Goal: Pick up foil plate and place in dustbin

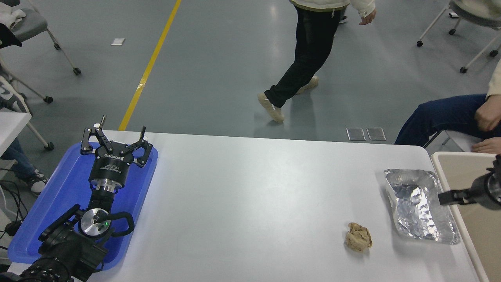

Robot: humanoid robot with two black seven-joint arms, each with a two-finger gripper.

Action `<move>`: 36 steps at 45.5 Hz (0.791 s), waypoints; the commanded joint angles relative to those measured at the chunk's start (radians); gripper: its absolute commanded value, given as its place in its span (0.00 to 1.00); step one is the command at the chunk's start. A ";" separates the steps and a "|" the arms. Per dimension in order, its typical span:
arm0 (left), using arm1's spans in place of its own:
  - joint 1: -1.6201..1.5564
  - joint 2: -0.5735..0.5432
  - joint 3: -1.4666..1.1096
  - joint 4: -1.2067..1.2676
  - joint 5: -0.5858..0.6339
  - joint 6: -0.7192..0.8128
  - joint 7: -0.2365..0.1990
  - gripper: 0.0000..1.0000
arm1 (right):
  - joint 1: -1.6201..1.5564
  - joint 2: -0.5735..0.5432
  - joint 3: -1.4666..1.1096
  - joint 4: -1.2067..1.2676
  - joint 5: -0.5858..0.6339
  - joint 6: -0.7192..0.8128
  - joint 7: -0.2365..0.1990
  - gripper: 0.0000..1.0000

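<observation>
The foil plate (419,205), shiny crinkled silver with a raised rim, lies on the white table (254,196) near its right edge. The dustbin (462,164), a large beige container with a thick pale rim, stands right of the table, close beside the plate. My right gripper (446,197) comes in from the right edge over the dustbin's rim, its tip just at the plate's right rim; most of it is out of frame. My left gripper (113,143) is open and empty, parked over the blue tray (58,196) at the lower left.
A small crumpled brown paper ball (358,237) lies on the table left of the foil plate. A person (309,51) walks past beyond the far edge. A seated person's leg (442,115) and hands are at the far right, close behind the dustbin.
</observation>
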 commanded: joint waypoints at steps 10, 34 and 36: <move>0.000 -0.001 0.000 0.000 0.000 0.000 0.000 1.00 | -0.214 0.082 0.145 -0.170 -0.003 -0.141 0.002 1.00; 0.000 -0.001 0.000 0.000 -0.001 0.000 -0.002 1.00 | -0.270 0.117 0.199 -0.193 -0.001 -0.167 0.003 0.42; 0.000 -0.001 0.000 0.000 -0.001 0.000 -0.002 1.00 | -0.270 0.117 0.200 -0.194 -0.001 -0.169 0.005 0.36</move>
